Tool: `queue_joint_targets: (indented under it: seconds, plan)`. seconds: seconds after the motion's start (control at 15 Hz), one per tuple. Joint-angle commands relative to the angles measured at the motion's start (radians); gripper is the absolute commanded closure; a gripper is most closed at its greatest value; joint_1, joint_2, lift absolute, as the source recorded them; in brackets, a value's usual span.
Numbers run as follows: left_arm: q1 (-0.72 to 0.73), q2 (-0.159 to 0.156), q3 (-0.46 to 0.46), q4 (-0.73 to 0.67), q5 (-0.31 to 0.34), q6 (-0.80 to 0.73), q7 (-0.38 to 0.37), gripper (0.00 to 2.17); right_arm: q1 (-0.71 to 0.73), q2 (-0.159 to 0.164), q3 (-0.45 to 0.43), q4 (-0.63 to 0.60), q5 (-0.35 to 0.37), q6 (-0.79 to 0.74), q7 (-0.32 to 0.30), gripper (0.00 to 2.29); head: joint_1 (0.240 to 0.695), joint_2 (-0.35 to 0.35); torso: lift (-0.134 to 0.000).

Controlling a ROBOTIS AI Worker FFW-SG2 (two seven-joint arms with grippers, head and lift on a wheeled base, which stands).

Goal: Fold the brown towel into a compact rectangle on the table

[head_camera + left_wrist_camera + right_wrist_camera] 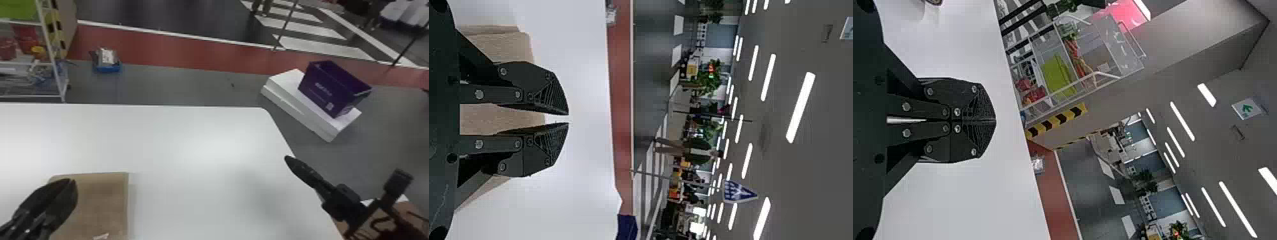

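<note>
The brown towel [103,204] lies on the bench [191,153] below the left tool [72,181], slightly parted, empty; right tool [288,158] closed, empty.

Place: looked like a large indoor workshop hall
Floor: was grey, with a broad red painted strip [178,51] and white painted stripes [322,47]
Wall: carried yellow-and-black hazard tape [1058,120]
Storage: was a white metal-framed rack [50,49]
Ceiling: held long white strip lights [800,107] and a green-and-white arrow sign [1247,108]
</note>
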Motion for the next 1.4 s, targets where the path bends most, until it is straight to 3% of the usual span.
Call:
queue_joint_targets:
  seconds: [0.0, 0.07, 0.13, 0.27, 0.33, 0.4, 0.53, 0.67, 0.8, 0.93, 1.07, 1.27, 1.33]
  plan:
    - [0.024, -0.002, 0.011, -0.120, 0.025, 0.008, 0.018, 0.57, 0.003, 0.068, 0.086, -0.148, 0.055, 0.053, -0.072, 1.81, 0.695, -0.343, -0.124]
    - [0.023, -0.003, 0.031, -0.147, 0.025, 0.036, 0.018, 0.26, 0.006, 0.078, 0.136, -0.194, 0.081, 0.059, -0.110, 1.60, 0.695, -0.318, -0.124]
    - [0.015, -0.002, 0.063, -0.184, 0.016, 0.106, 0.006, 0.10, 0.015, 0.078, 0.209, -0.234, 0.115, 0.059, -0.173, 1.23, 0.695, -0.288, -0.124]
    - [0.012, -0.008, 0.092, -0.227, -0.008, 0.162, 0.015, 0.07, 0.035, 0.078, 0.340, -0.294, 0.174, 0.056, -0.305, 0.28, 0.695, -0.225, -0.124]
    - [0.009, -0.011, 0.102, -0.229, -0.022, 0.155, 0.040, 0.07, 0.051, 0.078, 0.410, -0.314, 0.220, 0.038, -0.371, 0.02, 0.695, -0.196, -0.124]
    - [-0.003, -0.011, 0.123, -0.216, -0.010, 0.158, 0.041, 0.07, 0.071, 0.078, 0.482, -0.320, 0.257, -0.030, -0.440, 0.00, 0.695, -0.127, -0.124]
    - [-0.009, -0.017, 0.139, -0.183, 0.002, 0.103, 0.101, 0.06, 0.091, 0.078, 0.580, -0.318, 0.317, -0.103, -0.481, 0.02, 0.695, -0.063, -0.124]
    - [-0.008, -0.030, 0.137, -0.147, 0.015, -0.047, 0.150, 0.06, 0.112, 0.078, 0.657, -0.315, 0.382, -0.159, -0.527, 0.05, 0.695, 0.038, -0.124]
    - [-0.012, -0.033, 0.140, -0.135, 0.038, -0.059, 0.181, 0.06, 0.150, 0.078, 0.720, -0.329, 0.431, -0.199, -0.618, 0.05, 0.695, 0.086, -0.124]
    - [-0.014, -0.039, 0.146, -0.137, 0.059, -0.041, 0.193, 0.07, 0.189, 0.078, 0.764, -0.372, 0.483, -0.199, -0.658, 0.05, 0.695, 0.109, -0.124]
    - [-0.011, -0.062, 0.145, -0.127, 0.056, -0.056, 0.206, 0.08, 0.233, 0.078, 0.792, -0.403, 0.494, -0.232, -0.678, 0.05, 0.695, 0.135, -0.124]
    - [-0.005, -0.059, 0.145, -0.094, 0.041, -0.142, 0.169, 0.08, 0.241, 0.078, 0.769, -0.374, 0.489, -0.291, -0.673, 0.07, 0.695, 0.161, -0.124]
    - [0.001, -0.059, 0.149, -0.086, 0.041, -0.173, 0.161, 0.08, 0.241, 0.078, 0.731, -0.351, 0.454, -0.312, -0.649, 0.07, 0.695, 0.160, -0.124]
